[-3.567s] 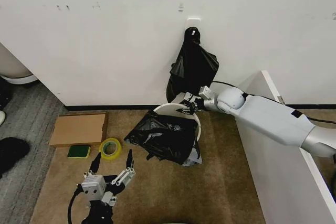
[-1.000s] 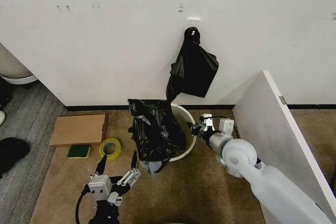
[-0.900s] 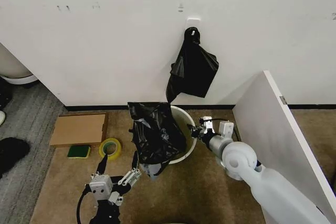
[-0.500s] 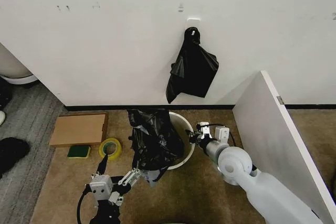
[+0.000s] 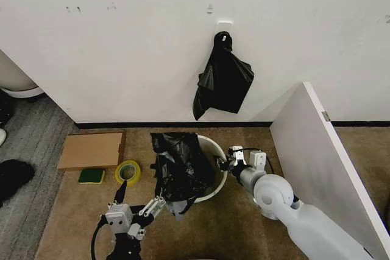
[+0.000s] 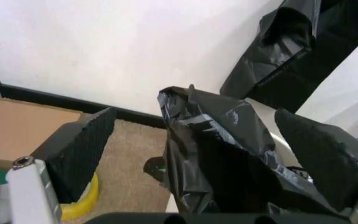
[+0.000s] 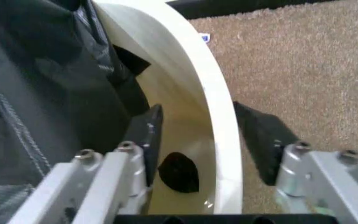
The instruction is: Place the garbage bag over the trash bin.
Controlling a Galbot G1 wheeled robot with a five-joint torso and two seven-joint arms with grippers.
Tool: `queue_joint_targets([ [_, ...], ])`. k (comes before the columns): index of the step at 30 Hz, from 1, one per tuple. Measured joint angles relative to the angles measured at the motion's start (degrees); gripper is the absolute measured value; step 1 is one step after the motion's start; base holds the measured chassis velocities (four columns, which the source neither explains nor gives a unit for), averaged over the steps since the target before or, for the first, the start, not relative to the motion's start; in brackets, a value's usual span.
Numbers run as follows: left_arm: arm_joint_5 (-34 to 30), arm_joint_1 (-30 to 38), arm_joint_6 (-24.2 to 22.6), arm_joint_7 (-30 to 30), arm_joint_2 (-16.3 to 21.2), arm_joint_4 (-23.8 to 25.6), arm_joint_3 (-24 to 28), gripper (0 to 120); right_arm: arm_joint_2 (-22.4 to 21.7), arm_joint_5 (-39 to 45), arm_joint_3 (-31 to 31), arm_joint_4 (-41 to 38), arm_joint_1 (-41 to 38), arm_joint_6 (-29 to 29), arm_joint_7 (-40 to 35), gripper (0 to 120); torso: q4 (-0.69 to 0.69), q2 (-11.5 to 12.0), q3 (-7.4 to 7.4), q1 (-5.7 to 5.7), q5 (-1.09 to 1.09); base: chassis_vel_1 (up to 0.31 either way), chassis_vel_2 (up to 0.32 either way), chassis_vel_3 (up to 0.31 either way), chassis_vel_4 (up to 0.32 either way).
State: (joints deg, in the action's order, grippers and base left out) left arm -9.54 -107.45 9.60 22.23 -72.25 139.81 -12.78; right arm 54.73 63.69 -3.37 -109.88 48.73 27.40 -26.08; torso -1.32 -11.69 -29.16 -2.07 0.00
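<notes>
The right hand (image 5: 224, 162) is straddling the trash bin (image 5: 214, 150) rim, fingers spread; the left hand (image 5: 138, 198) is gaping below the garbage bag (image 5: 180, 165), draped nearer the bin than half a second ago

The right arm reaches forward and inward from the lower right, its white forearm bent at a round elbow joint, and the right gripper (image 5: 224, 161) sits at the end with its wrist pointing toward the middle of the scene. Its fingers (image 7: 263, 140) stand apart, one on each side of a white rim, not pressed together. The left gripper (image 5: 139, 198) sits low near the bottom edge, fingers (image 6: 79, 149) spread wide and pointing up and forward, holding nothing.
</notes>
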Motion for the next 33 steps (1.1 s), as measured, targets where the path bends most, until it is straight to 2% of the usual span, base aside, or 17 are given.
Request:
queue_joint_targets([
  [8,0.2,-1.0,0.0,0.0,0.0,0.9,0.2,100,-2.1,-2.4,2.9,-2.0,0.8,-0.2,2.1,72,0.01,0.0,0.0,0.0,-0.01,0.0,0.0,0.0,0.0],
  [9,0.3,-1.4,0.1,0.0,0.0,1.1,0.3,100,-3.0,-3.8,3.9,-2.7,1.3,-0.6,3.0,79,0.0,0.0,0.0,0.0,0.0,0.0,0.0,0.0,0.0],
  [11,0.4,-1.6,0.1,0.1,0.0,1.1,0.3,100,-3.5,-4.5,4.4,-3.0,1.5,-0.8,3.4,82,0.0,0.0,0.0,0.0,0.0,0.0,0.0,0.0,0.0],
  [15,0.9,-3.1,1.3,0.1,0.0,0.4,0.7,100,-8.0,-10.8,6.9,-6.5,3.4,-4.3,7.0,98,-0.01,0.0,0.0,0.0,0.0,0.0,0.0,0.0,0.0],
  [18,1.1,-3.4,2.0,0.1,0.1,-0.2,0.8,100,-10.1,-13.8,7.2,-7.9,3.8,-6.2,9.3,100,0.0,0.0,0.0,0.0,-0.02,0.0,0.0,0.0,0.0],
  [22,1.5,-4.5,3.5,0.2,0.0,-1.4,1.5,100,-16.7,-20.5,5.4,-13.2,4.3,-9.8,16.5,100,0.0,0.0,0.0,0.0,0.0,0.0,0.0,0.0,0.0],
  [25,1.5,-4.9,3.6,0.2,0.0,-1.4,1.5,100,-17.6,-20.8,4.7,-14.2,4.2,-9.8,17.6,100,0.0,0.0,0.0,0.0,0.01,0.0,0.0,0.0,0.0],
  [29,0.5,-9.0,5.6,-0.5,1.0,-1.2,-1.5,100,-21.1,-21.3,0.2,-19.5,2.9,-7.6,21.0,100,0.0,0.0,0.0,0.0,0.0,0.0,0.0,0.0,0.0],
  [33,-0.7,-12.2,9.0,-1.3,1.4,-2.6,-5.4,100,-21.3,-21.0,-3.2,-22.3,1.5,-4.3,21.5,100,0.0,0.0,0.0,0.0,0.01,0.0,0.0,0.0,0.0],
])
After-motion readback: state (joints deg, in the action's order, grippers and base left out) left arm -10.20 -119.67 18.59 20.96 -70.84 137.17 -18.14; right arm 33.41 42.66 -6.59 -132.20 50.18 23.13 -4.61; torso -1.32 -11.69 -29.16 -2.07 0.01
